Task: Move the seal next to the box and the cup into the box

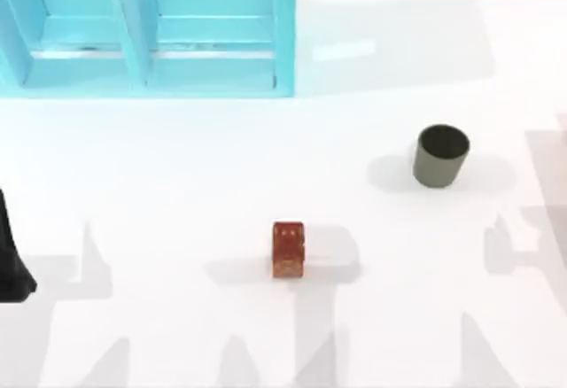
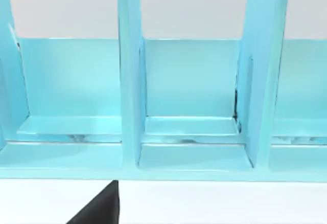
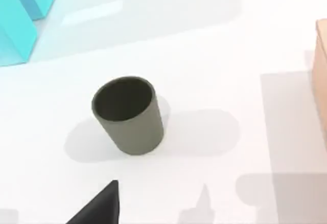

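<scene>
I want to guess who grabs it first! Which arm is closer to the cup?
The right one, I think. Its wrist camera looks straight at the cup from close by. The left arm sits at the table's far left edge, beyond the seal, facing the blue box.

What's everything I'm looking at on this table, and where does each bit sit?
Cup: one, dark olive-grey, upright on the table's right side, open end up.
Seal: one, reddish-brown with orange speckles, near the middle of the table, toward the front edge, well apart from the cup.
Divided rack: one, turquoise, at the far left of the table, with upright partitions forming compartments.
Tan object: one, its edge just shows in the right wrist view, beyond the cup; too little shows to name it.
Table: one, white.
Left arm: one, black, at the top view's left edge.
</scene>
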